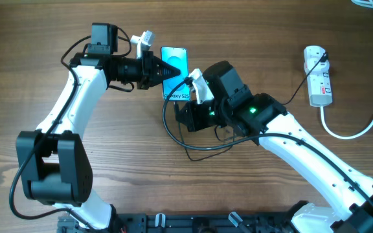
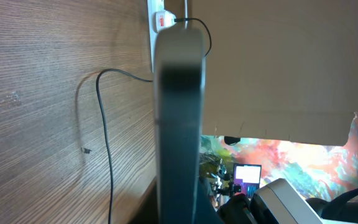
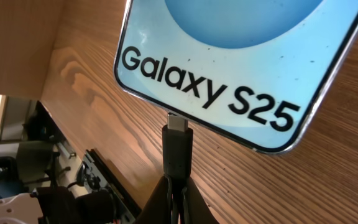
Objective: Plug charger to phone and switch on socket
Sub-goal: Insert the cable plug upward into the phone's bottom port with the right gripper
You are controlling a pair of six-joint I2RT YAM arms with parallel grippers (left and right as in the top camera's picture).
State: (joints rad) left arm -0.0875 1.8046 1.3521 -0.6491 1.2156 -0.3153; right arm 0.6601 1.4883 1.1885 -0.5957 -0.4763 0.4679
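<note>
Right wrist view: right end effector is narrow, pinched on the charger low on the plug body. That leaves the connector tip sticking out free toward the port. The tip meets the bottom edge of the phone, just under the "Galaxy S25" band and at a slant to the edge. Cannot tell if it is fully seated or only at the mouth of the port.

Left wrist view: the phone runs edge-on down the middle of the frame, so it looks to sit between the left fingers. The fingers themselves are just in shot at the bottom. The thin black cable trails loose over the tabletop beside it.

Overhead: left end effector is closed on the phone from the side opposite the right arm. Judged reason: it braces the phone so the push from the plug does not slide it away. The two arms face each other across the phone, near the tabletop centre. Cable slack loops below them, so nothing pulls on the tip.

Far right, well apart from both arms: socket, with white plug on a black cable in it and white cord running off. Red switch mark is visible but its state is too small to read. Neither arm is near it, so the step in hand is the insertion and the switching is not yet done.
</note>
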